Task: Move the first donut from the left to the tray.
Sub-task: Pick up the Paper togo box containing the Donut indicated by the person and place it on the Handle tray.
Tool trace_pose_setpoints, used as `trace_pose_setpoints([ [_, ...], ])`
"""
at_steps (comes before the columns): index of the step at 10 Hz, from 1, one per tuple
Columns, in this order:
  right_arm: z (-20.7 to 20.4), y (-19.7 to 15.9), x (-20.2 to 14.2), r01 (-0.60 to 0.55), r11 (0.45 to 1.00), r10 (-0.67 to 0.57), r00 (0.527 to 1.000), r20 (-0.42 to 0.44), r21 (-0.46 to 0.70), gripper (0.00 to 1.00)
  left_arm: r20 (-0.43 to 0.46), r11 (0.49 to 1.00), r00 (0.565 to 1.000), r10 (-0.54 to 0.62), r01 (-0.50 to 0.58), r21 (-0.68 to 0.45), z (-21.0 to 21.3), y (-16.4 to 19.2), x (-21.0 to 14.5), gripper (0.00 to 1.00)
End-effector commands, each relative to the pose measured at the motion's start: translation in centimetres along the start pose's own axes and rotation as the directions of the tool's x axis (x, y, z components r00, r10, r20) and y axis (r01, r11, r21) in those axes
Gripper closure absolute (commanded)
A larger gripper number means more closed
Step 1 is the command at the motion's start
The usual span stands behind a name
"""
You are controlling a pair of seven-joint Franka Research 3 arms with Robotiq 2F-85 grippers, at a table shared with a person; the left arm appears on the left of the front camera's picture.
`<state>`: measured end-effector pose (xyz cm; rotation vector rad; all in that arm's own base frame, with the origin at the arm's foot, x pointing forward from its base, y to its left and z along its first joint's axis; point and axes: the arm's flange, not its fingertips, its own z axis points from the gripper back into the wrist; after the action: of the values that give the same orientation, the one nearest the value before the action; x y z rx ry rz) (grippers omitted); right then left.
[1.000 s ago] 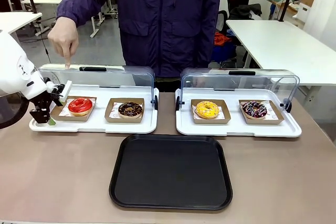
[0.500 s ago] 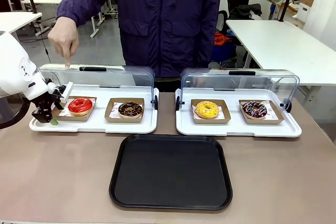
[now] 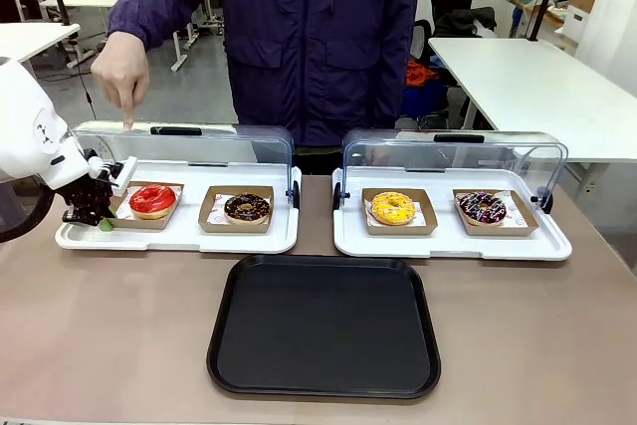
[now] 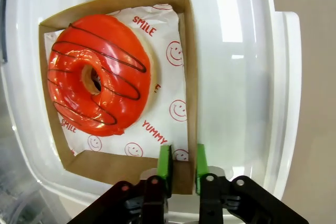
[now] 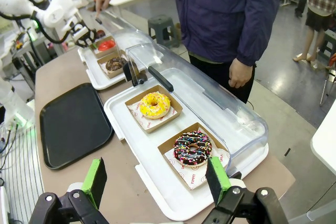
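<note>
We see the left gripper (image 3: 100, 218) low at the left end of the left white tray (image 3: 199, 239). Its green pads (image 4: 165, 162) are drawn close and pinch the corner wall of the cardboard holder (image 4: 189, 51), one pad inside and one outside. The red-glazed donut (image 3: 152, 199) sits in that holder to the right of the left gripper, well apart from the black tray (image 3: 323, 325) at mid-table, and a person's hand (image 3: 121, 72) points down behind the clear lid (image 3: 184, 146). We see the right gripper (image 5: 156, 179) with fingers spread wide, held high off to the right of the other white tray (image 5: 149, 163).
</note>
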<state>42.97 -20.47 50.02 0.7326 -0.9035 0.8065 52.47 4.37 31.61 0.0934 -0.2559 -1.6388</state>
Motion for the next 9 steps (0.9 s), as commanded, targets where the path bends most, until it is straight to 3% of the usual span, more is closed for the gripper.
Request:
trace_pose_setpoints([
  [1, -0.07, 0.27, 0.15, -0.007, 1.000, 0.007, 1.000, 0.007, 0.002, 0.00, -0.010, 1.000, 1.000, 0.016, -0.016, -0.020, 0.20, -0.29, 0.10, 1.00],
  [4, -0.07, 0.27, 0.15, -0.007, 1.000, 0.007, 1.000, 0.007, 0.002, 0.00, 0.022, 0.999, 0.999, 0.036, -0.036, -0.019, -0.13, -0.38, 0.00, 1.00],
  [9, -0.07, 0.27, 0.15, -0.007, 1.000, 0.007, 1.000, 0.007, 0.002, 0.00, 0.002, 1.000, 1.000, 0.009, -0.009, -0.007, -0.07, -0.10, 0.01, 1.00],
])
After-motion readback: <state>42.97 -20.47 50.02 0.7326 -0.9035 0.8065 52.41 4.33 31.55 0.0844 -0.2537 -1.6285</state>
